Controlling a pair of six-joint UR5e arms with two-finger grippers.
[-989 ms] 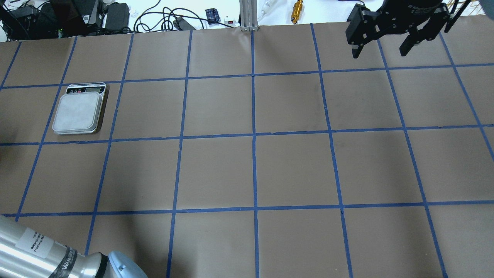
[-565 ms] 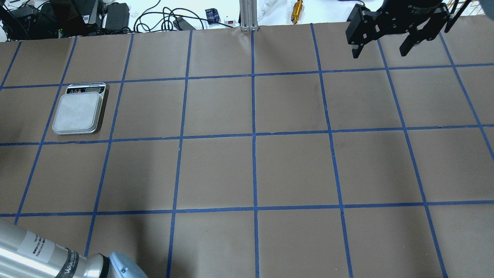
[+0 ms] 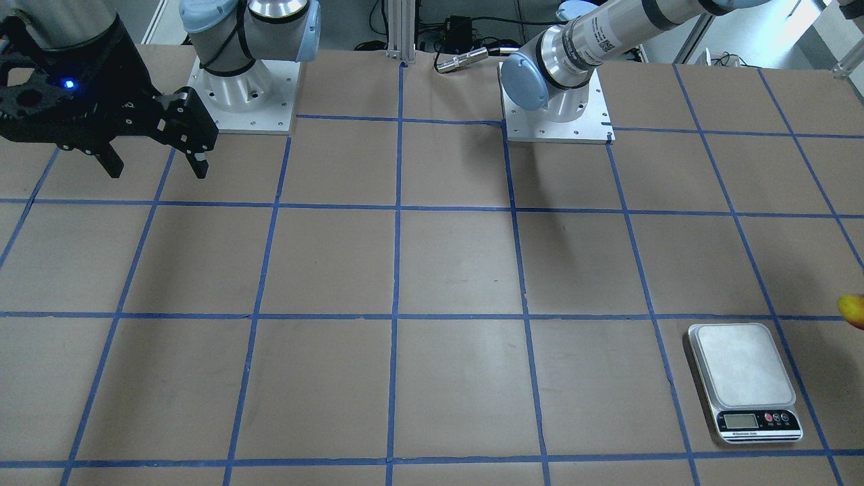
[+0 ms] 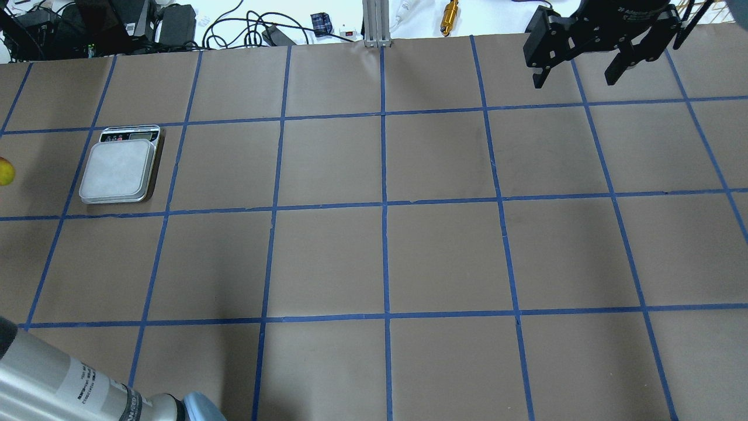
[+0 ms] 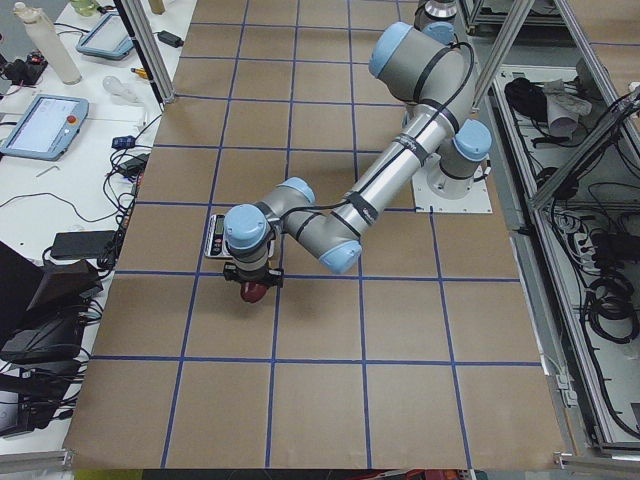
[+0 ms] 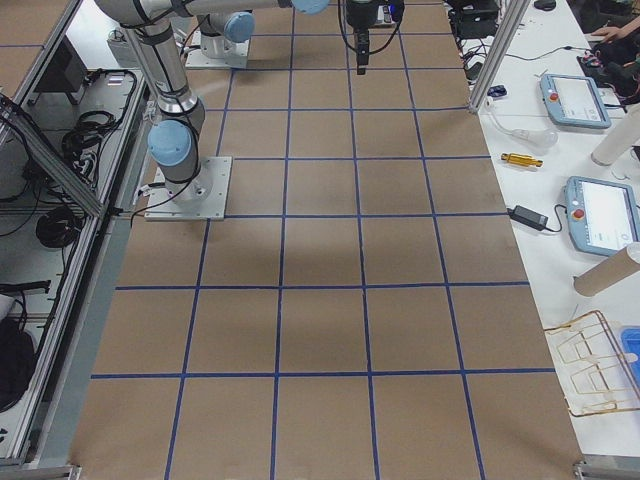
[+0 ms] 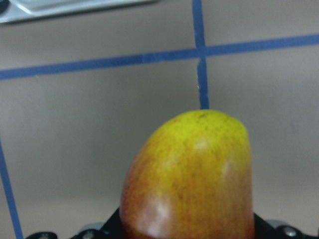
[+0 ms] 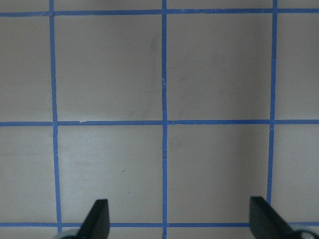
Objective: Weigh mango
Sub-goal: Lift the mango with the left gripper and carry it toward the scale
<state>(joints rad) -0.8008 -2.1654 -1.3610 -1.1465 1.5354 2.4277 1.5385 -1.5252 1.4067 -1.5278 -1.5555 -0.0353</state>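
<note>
The mango (image 7: 192, 174), yellow at the tip and red-orange lower down, fills the left wrist view, held above the brown table. My left gripper (image 5: 252, 285) is shut on it, just beside the silver kitchen scale (image 4: 118, 169). The mango shows only as a sliver at the left edge of the overhead view (image 4: 4, 171) and at the right edge of the front view (image 3: 853, 310). The scale's platform (image 3: 742, 374) has nothing on it. My right gripper (image 4: 575, 73) is open and empty, high over the far right of the table.
The table is brown paper with a blue tape grid. Cables, an aluminium post (image 4: 374, 23) and a gold cylinder (image 4: 450, 14) lie beyond the far edge. The two arm bases (image 3: 243, 94) (image 3: 557, 108) stand at the robot's side. My left forearm (image 4: 58, 380) crosses the near left corner.
The mango has come into the overhead view at its left edge, next to the scale. My left forearm has shifted. The right arm has not moved.
</note>
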